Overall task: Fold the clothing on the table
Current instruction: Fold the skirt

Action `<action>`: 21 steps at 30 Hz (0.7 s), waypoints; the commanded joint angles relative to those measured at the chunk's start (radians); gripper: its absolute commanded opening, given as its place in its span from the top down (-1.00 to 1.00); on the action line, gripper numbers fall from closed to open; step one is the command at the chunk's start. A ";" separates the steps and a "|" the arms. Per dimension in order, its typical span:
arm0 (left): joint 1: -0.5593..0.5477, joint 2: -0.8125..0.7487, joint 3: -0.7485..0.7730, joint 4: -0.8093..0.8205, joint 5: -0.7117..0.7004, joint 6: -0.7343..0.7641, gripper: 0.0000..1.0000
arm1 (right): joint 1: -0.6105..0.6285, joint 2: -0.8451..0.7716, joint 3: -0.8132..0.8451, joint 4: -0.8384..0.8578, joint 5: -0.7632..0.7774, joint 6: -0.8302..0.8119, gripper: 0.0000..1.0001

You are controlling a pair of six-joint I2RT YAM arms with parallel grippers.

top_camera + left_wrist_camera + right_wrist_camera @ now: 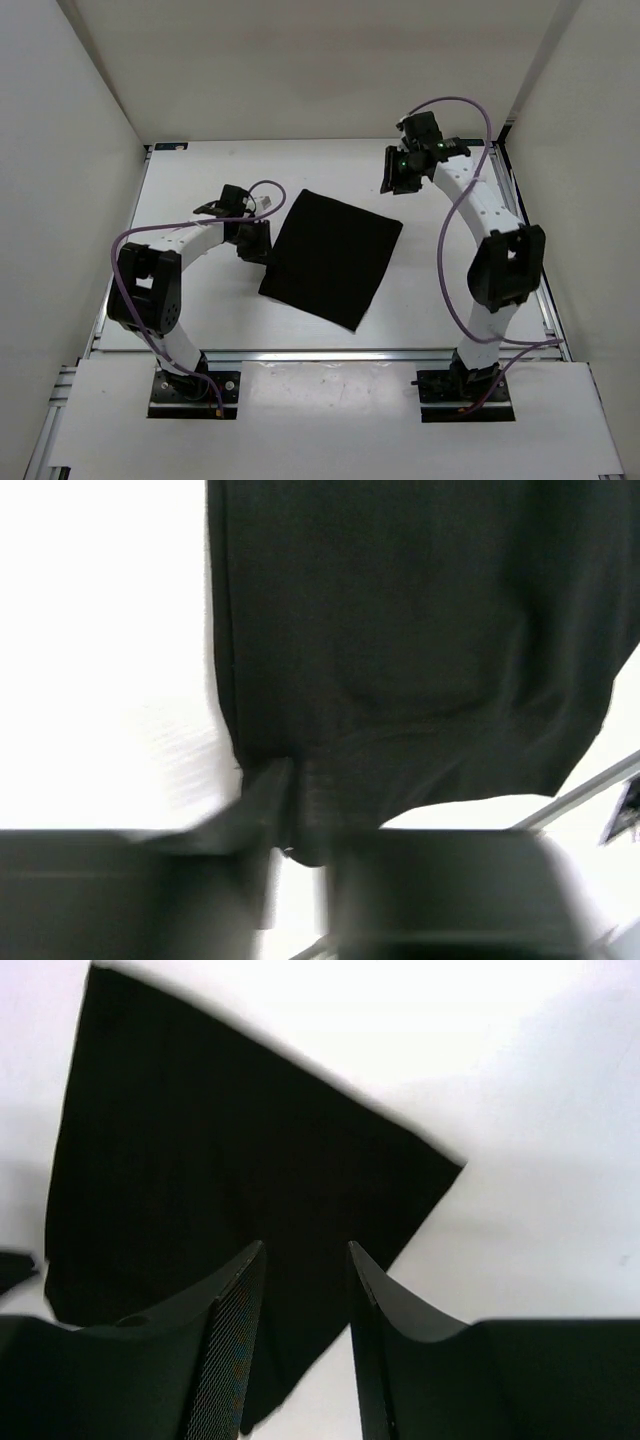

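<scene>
The clothing is lying flat around the middle of the table. The left gripper is sitting at its left edge, but the view is too blurred for me to tell whether it is gripping. The right gripper is hanging parted and empty near the far right corner. A one-sided pull risks dragging the clothing askew.

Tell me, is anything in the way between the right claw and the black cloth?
No, nothing visible is in the way. The right gripper is open beyond the black cloth, near its far corner and not touching it. Only bare white table lies between them.
</scene>
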 commanded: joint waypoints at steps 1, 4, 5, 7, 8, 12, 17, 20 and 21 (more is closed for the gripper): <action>-0.012 -0.026 -0.011 0.041 -0.009 -0.010 0.73 | 0.056 -0.087 -0.167 -0.094 0.032 0.017 0.12; -0.033 -0.008 0.026 -0.016 -0.180 0.023 0.75 | 0.075 -0.165 -0.314 -0.114 -0.035 0.084 0.14; -0.036 -0.011 0.036 -0.040 -0.238 0.028 0.65 | 0.077 -0.179 -0.363 -0.128 -0.058 0.110 0.09; -0.018 -0.026 0.023 -0.042 -0.239 0.033 0.31 | 0.090 -0.224 -0.446 -0.145 -0.121 0.143 0.09; -0.006 -0.047 -0.002 -0.036 -0.225 0.030 0.24 | 0.084 -0.233 -0.488 -0.137 -0.165 0.172 0.09; 0.058 -0.110 -0.109 -0.010 -0.153 0.014 -0.10 | 0.057 -0.299 -0.644 -0.067 -0.328 0.278 0.05; 0.042 -0.136 -0.204 0.019 -0.115 0.010 -0.14 | 0.023 -0.319 -0.697 -0.079 -0.357 0.318 0.04; 0.026 -0.130 -0.259 0.074 -0.070 -0.009 -0.12 | 0.020 -0.347 -0.720 -0.067 -0.364 0.328 0.03; 0.026 -0.129 -0.267 0.081 -0.057 -0.021 -0.14 | 0.021 -0.351 -0.730 -0.066 -0.373 0.333 0.04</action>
